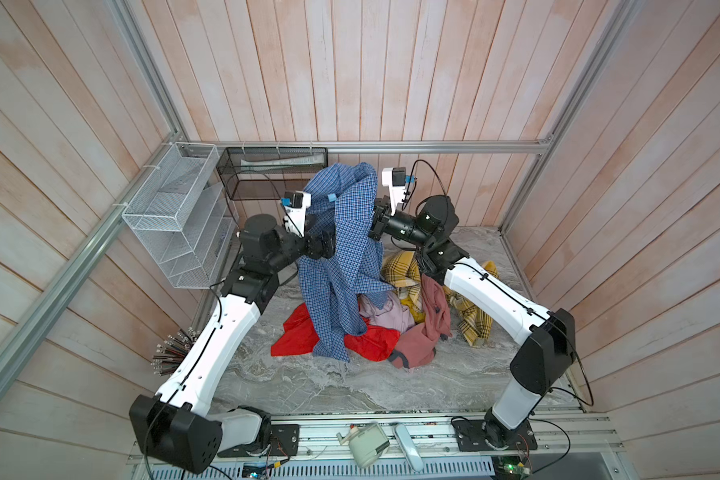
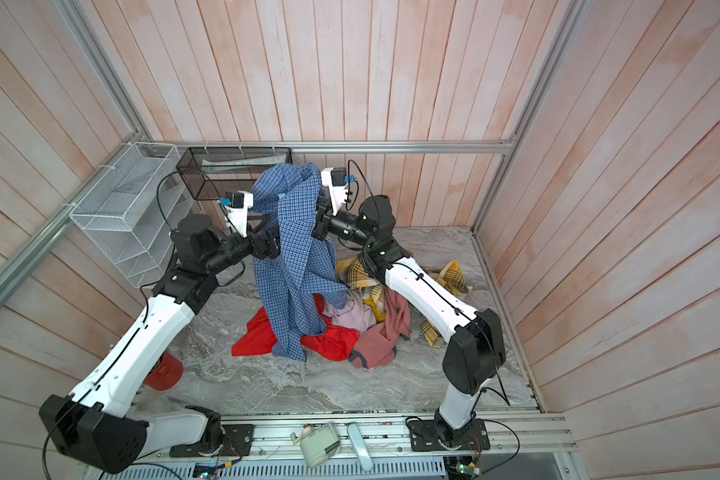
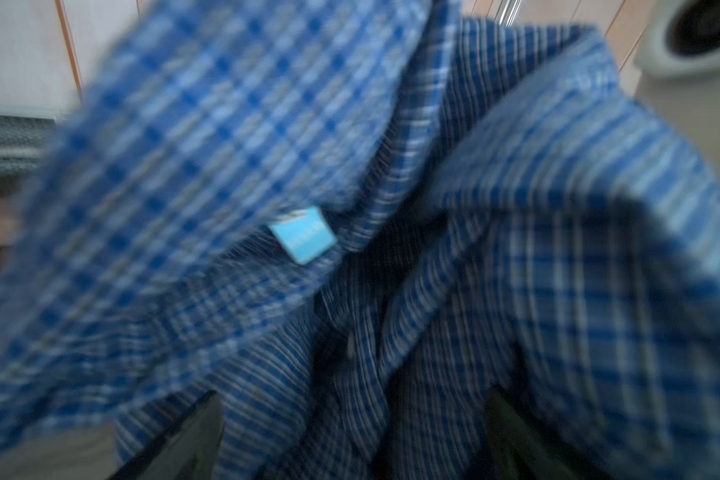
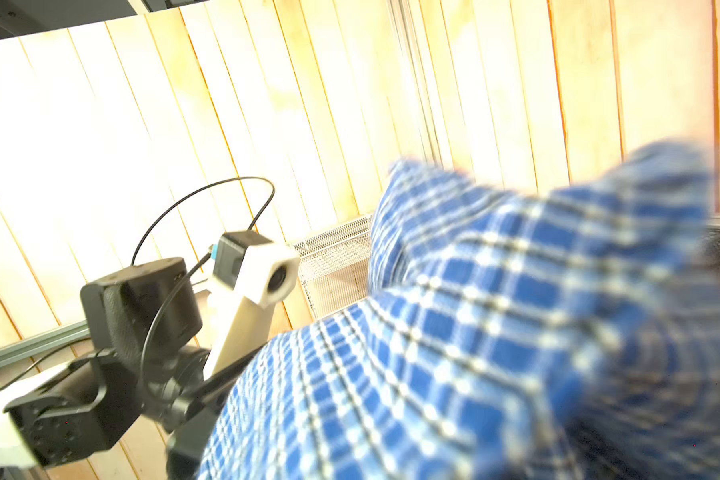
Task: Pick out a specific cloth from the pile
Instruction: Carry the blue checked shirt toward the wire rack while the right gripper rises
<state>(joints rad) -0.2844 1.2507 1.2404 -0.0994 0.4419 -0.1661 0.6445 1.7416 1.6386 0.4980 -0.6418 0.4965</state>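
Two grippers are flanking the cloth (image 1: pixel 341 257), which is hanging high between them, its lower hem trailing down onto the pile (image 1: pixel 391 328) well beneath both. The right gripper (image 1: pixel 376 222) is buried in the fabric and pressed together. I judge it is pinching an upper fold, since the garment is draping from that side. The left gripper (image 1: pixel 327 246) is showing its fingers (image 3: pixel 196 432) spread wide in its wrist view, with checked fabric lying loosely across them and nothing gripped.

The step in hand looks like lifting the cloth clear. Done well, the right gripper is rising straight up, away from the pile, until the hem is leaving the red cloth (image 1: pixel 296 336) below. Meanwhile the left is drawing off sideways so its fingers are not snagging folds.
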